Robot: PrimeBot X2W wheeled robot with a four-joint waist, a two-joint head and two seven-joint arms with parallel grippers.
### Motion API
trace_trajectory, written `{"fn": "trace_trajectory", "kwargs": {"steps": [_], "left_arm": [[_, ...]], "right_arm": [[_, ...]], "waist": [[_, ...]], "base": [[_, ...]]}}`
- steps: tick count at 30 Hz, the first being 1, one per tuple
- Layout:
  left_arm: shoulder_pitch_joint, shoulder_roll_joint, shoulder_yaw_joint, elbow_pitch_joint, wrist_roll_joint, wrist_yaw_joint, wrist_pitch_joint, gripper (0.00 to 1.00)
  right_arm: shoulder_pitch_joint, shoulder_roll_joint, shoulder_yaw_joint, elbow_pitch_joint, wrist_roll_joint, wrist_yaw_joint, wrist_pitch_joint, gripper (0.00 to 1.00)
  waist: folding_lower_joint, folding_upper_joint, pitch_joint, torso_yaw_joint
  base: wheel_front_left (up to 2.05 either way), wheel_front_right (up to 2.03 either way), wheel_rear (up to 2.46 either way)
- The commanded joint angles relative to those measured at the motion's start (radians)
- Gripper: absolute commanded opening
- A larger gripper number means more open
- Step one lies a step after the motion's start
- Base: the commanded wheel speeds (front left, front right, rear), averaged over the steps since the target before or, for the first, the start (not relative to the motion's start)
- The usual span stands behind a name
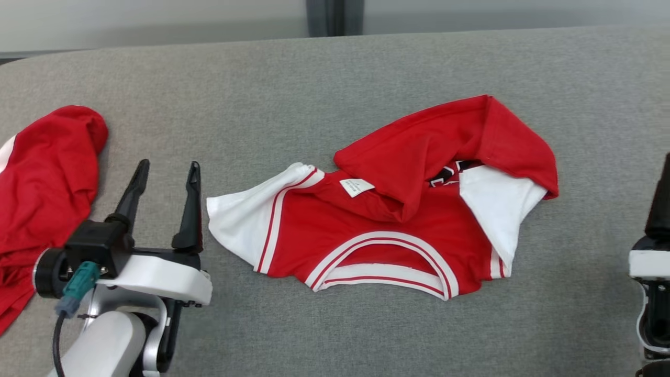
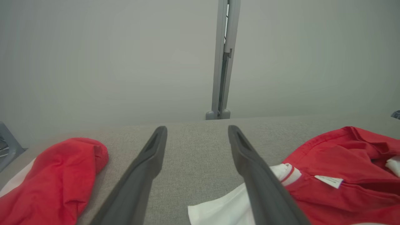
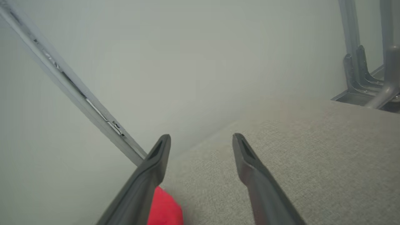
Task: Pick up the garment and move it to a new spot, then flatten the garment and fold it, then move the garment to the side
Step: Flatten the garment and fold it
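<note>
A red garment (image 1: 398, 220) with white sleeves and striped trim lies crumpled in the middle of the grey table (image 1: 335, 73), its upper part folded over itself and a small white label showing. My left gripper (image 1: 168, 166) stands open just left of its white sleeve, apart from it, with nothing between the fingers; in the left wrist view the left gripper (image 2: 197, 128) frames bare table, with the garment (image 2: 343, 175) to the right. My right gripper (image 3: 201, 137) is open and empty, a corner of red cloth (image 3: 164, 209) by its left finger. The right arm (image 1: 651, 251) stands at the right edge.
A second red garment (image 1: 47, 193) lies bunched at the table's left edge, also seen as a red heap (image 2: 56, 181) in the left wrist view. A pale wall with a grey upright post (image 2: 223, 62) stands behind the table. Metal brackets (image 3: 362, 78) sit beyond the far right corner.
</note>
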Motion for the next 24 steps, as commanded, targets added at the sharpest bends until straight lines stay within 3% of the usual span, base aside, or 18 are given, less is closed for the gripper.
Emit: {"fn": "trace_trajectory", "kwargs": {"steps": [1, 12, 24], "left_arm": [[0.015, 0.011, 0.010, -0.007, 0.005, 0.009, 0.002, 1.00], [0.081, 0.058, 0.017, -0.055, 0.015, 0.054, 0.036, 1.00], [0.189, 0.068, -0.002, -0.074, 0.007, 0.103, 0.063, 1.00]], "right_arm": [[0.013, -0.005, 0.011, -0.021, -0.037, 0.002, 0.013, 1.00], [0.151, 0.035, 0.174, -0.282, -0.402, 0.002, 0.200, 1.00], [0.290, 0.056, 0.236, -0.334, -0.474, 0.001, 0.269, 1.00]], "waist": [[0.0000, 0.0000, -0.016, -0.017], [0.0000, 0.0000, -0.097, -0.068], [0.0000, 0.0000, -0.187, -0.099]], "base": [[0.00, 0.00, 0.00], [0.00, 0.00, 0.00], [0.00, 0.00, 0.00]]}}
